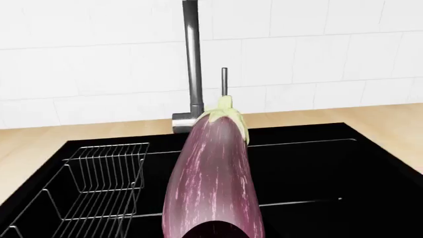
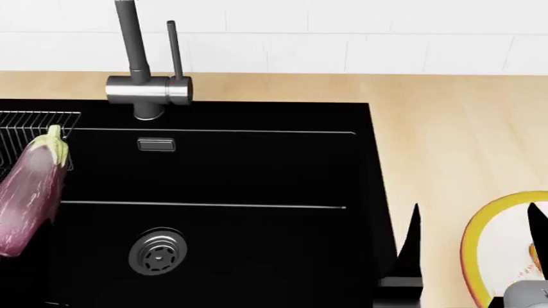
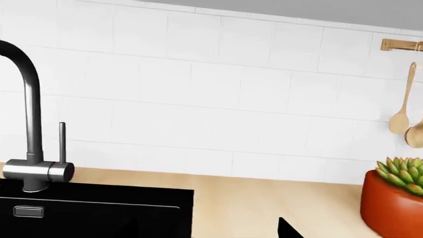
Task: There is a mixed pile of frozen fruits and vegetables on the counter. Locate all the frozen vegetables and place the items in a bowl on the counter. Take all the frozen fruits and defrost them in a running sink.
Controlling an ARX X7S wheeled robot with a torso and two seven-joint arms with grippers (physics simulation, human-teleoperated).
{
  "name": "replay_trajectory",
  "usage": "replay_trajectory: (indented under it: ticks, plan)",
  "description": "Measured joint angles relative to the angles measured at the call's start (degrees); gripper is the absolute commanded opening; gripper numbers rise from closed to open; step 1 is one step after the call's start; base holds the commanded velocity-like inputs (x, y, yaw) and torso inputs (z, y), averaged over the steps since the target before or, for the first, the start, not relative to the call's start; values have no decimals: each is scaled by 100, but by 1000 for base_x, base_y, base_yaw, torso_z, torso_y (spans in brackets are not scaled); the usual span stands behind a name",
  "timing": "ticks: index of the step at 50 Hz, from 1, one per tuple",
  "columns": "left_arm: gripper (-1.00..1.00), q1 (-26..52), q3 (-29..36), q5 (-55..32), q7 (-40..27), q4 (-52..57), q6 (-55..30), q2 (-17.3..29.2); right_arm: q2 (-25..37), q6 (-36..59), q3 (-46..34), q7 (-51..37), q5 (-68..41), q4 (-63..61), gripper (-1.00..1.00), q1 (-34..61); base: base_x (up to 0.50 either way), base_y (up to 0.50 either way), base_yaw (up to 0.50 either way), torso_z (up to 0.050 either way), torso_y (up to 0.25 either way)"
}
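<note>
A long purple, white-streaked eggplant (image 1: 213, 173) with a pale green cap hangs above the black sink (image 2: 256, 167), over its left part near the wire rack (image 2: 25, 125). My left gripper (image 1: 211, 233) is shut on the eggplant's thick end and shows only as a dark shape at the frame's edge. Over the counter (image 2: 445, 128) right of the sink, my right gripper (image 2: 476, 221) is open and holds nothing. Its dark fingers (image 2: 415, 231) straddle the yellow rim of the white bowl (image 2: 471, 250), which is cut off by the frame. The frozen fruits and the pile are out of view.
A tall grey faucet (image 2: 137, 64) stands at the sink's back edge, and no water shows. The round steel drain (image 2: 156, 251) lies in the basin floor. An orange-red pot with a succulent (image 3: 393, 203) stands on the counter by the tiled wall, with wooden spoons (image 3: 401, 116) hanging above.
</note>
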State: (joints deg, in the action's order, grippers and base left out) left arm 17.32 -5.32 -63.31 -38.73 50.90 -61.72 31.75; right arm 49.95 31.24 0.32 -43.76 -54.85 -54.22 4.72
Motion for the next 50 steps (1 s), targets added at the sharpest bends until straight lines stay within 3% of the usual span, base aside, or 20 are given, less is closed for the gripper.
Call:
replay_trajectory:
  ticks: [50]
  plan:
    - [-100, -36, 245, 49, -21, 0, 163, 78, 135, -18, -41, -92, -57, 12, 100, -31, 0, -500, 0, 0, 0]
